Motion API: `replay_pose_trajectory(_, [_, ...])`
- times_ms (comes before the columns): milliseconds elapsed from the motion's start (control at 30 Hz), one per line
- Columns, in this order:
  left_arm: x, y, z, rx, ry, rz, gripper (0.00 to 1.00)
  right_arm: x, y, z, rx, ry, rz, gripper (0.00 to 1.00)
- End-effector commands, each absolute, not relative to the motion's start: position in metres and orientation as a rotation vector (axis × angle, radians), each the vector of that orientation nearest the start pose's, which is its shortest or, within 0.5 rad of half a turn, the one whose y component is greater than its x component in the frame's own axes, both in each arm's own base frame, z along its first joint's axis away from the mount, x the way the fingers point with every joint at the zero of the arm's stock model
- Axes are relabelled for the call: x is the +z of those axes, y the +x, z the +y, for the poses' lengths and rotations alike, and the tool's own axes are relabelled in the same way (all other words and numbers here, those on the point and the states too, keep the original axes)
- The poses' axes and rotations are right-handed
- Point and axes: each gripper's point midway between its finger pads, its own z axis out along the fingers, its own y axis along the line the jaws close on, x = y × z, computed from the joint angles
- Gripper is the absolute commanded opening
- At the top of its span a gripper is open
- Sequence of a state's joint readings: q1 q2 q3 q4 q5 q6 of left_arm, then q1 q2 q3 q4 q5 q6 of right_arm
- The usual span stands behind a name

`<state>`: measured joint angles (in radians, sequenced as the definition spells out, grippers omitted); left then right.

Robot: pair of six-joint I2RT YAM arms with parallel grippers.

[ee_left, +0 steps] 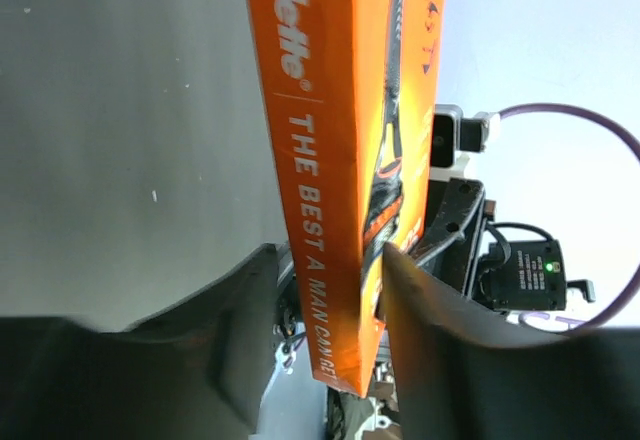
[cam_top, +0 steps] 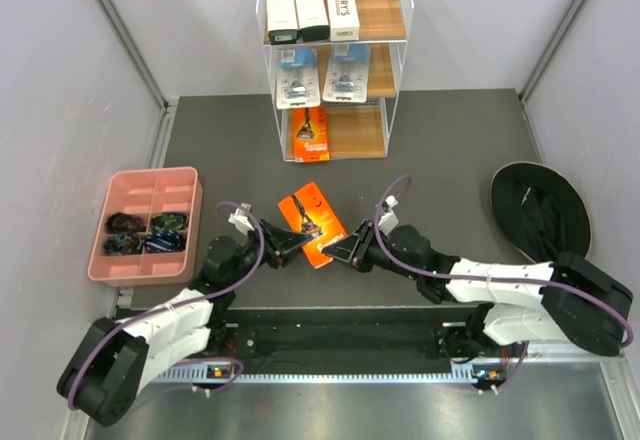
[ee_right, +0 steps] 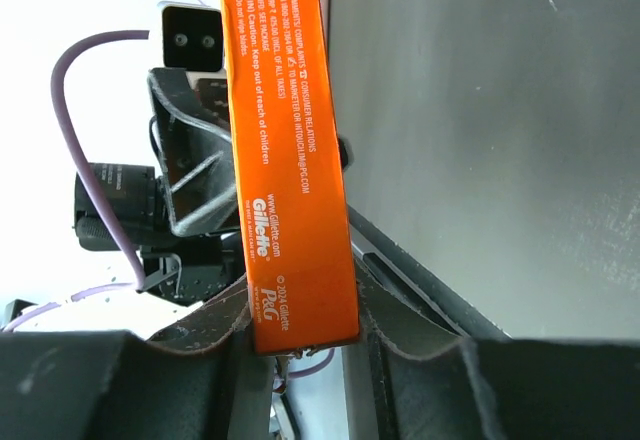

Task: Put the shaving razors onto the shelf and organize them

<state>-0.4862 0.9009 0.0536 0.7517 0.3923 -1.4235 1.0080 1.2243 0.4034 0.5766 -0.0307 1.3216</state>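
In the left wrist view the orange Gillette card runs off the top edge and its lower end hides behind the left hand — the slogan reads "THE BEST A MAN CAN GET". That hand's fingers are dark blurs; whether both press the card cannot be told. The right wrist view also cuts the card at the top. From above, the shelf beyond the card loses its top to the edge — and the dark items in the pink tray left of the card are too small to name.
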Motion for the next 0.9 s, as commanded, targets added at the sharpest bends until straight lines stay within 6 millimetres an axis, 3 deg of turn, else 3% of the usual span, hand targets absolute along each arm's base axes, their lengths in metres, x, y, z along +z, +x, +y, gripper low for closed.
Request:
replay_pose_trajectory(0, [0.147,0.2,-0.224,-1.648,-0.524,1.917,0.58,0.183,0.16,0.347,1.658,0.284,2.041,0.01])
replay_pose_trajectory(167, [0.141,0.201,-0.225,-1.595,-0.485,1.962,0.83,0.179,0.159,0.34,1.643,0.31,2.043,0.0])
replay_pose_trajectory(233, [0.147,0.205,-0.226,-1.565,-0.443,1.969,0.86,0.177,0.157,0.336,1.634,0.317,2.049,0.0])
replay_pose_trajectory(300, [0.133,0.205,-0.223,-1.464,-0.395,2.056,0.88,0.176,0.159,0.331,1.614,0.339,2.048,0.0])
replay_pose_trajectory(333, [0.144,0.212,-0.224,-1.429,-0.367,2.047,0.88,0.176,0.159,0.329,1.606,0.344,2.045,0.0])
replay_pose_trajectory(367, [0.129,0.209,-0.219,-1.338,-0.339,2.127,0.88,0.175,0.159,0.327,1.6,0.348,2.046,0.0])
replay_pose_trajectory(433, [0.143,0.217,-0.216,-1.26,-0.286,2.127,0.89,0.173,0.158,0.322,1.589,0.363,2.046,0.0])
replay_pose_trajectory(500, [0.128,0.219,-0.201,-1.081,-0.259,2.211,0.89,0.167,0.158,0.318,1.571,0.376,2.054,0.0])
replay_pose_trajectory(533, [0.143,0.227,-0.199,-1.038,-0.234,2.191,0.89,0.168,0.158,0.316,1.57,0.382,2.048,0.0])
replay_pose_trajectory(600, [0.134,0.232,-0.179,-0.842,-0.204,2.252,0.9,0.164,0.157,0.312,1.56,0.393,2.058,0.0])
replay_pose_trajectory(633, [0.15,0.24,-0.177,-0.805,-0.186,2.224,0.91,0.164,0.157,0.31,1.558,0.4,2.054,0.0])
replay_pose_trajectory(700, [0.147,0.244,-0.162,-0.665,-0.153,2.257,0.91,0.16,0.156,0.308,1.544,0.405,2.063,0.0])
replay_pose_trajectory(767, [0.159,0.25,-0.156,-0.598,-0.123,2.252,0.91,0.156,0.156,0.306,1.529,0.413,2.079,0.0])
replay_pose_trajectory(800, [0.156,0.257,-0.143,-0.499,-0.167,2.25,0.92,0.155,0.156,0.305,1.52,0.414,2.083,0.0])
replay_pose_trajectory(867, [0.16,0.258,-0.135,-0.44,-0.182,2.265,0.99,0.152,0.156,0.304,1.516,0.424,2.09,0.0])
